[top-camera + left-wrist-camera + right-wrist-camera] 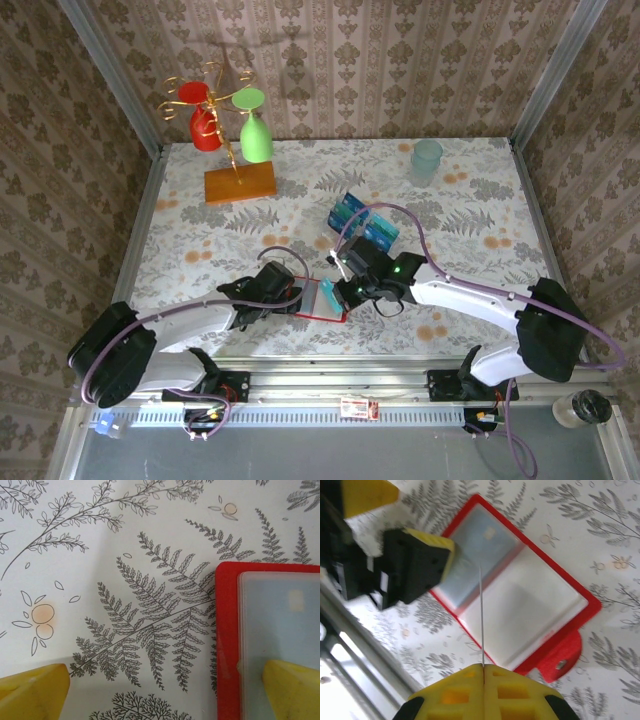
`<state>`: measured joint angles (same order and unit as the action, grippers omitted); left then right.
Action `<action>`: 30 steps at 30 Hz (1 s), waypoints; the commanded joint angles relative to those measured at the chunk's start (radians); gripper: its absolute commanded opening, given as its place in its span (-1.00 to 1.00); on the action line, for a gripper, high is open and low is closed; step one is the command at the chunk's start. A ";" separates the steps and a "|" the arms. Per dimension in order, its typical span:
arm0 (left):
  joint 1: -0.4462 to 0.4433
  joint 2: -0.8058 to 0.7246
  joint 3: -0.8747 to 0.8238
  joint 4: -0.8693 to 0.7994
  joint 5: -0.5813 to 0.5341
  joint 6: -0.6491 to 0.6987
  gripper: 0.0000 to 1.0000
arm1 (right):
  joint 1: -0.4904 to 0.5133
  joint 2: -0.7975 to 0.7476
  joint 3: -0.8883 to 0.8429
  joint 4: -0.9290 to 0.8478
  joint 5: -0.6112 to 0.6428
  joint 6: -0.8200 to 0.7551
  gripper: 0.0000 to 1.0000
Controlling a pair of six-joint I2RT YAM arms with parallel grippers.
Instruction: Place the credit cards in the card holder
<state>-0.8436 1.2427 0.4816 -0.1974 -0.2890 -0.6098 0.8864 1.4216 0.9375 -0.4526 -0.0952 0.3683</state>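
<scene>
Clenched on a thin teal-green plastic credit card, which is seen edge-on in the right wrist view, the right gripper is held over the right half of the small flat glossy red folding card holder, which is laid open on the fern-printed tablecloth with its clear pockets facing up. The left gripper is spread wide at the holder's left end, one yellow fingertip being placed over the clear pocket there and the other over the cloth just beside the holder. Further blue cards are stood upright beyond the holder, near it.
</scene>
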 commanded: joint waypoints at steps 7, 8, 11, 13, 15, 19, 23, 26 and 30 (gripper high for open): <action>-0.003 -0.030 0.012 -0.028 -0.001 -0.018 1.00 | 0.004 -0.066 -0.029 -0.154 0.199 -0.136 -1.00; -0.003 -0.034 0.014 -0.028 0.002 -0.019 1.00 | 0.004 -0.056 -0.024 -0.170 0.237 -0.141 -1.00; -0.005 -0.045 0.022 -0.028 0.009 -0.022 1.00 | 0.003 -0.010 -0.011 -0.185 0.295 -0.149 -1.00; -0.006 -0.054 0.030 -0.029 0.014 -0.022 1.00 | 0.003 0.017 -0.005 -0.186 0.325 -0.154 -1.00; -0.010 -0.063 0.041 -0.034 0.017 -0.021 1.00 | -0.001 0.039 0.007 -0.195 0.352 -0.158 -1.00; -0.015 -0.066 0.063 -0.033 0.029 -0.013 1.00 | -0.004 0.045 0.039 -0.203 0.339 -0.155 -1.00; -0.021 -0.057 0.075 -0.018 0.047 0.003 1.00 | -0.004 -0.007 0.049 -0.189 0.266 -0.112 -1.00; -0.026 -0.045 0.071 -0.013 0.052 0.008 1.00 | -0.006 -0.058 0.035 -0.144 0.193 -0.057 -1.00; -0.042 -0.030 0.058 -0.016 0.033 0.011 1.00 | -0.010 -0.080 -0.005 -0.014 0.088 0.045 -1.00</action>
<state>-0.8734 1.1995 0.5327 -0.2001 -0.2504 -0.6125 0.8810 1.3689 0.9558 -0.5789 0.0917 0.3138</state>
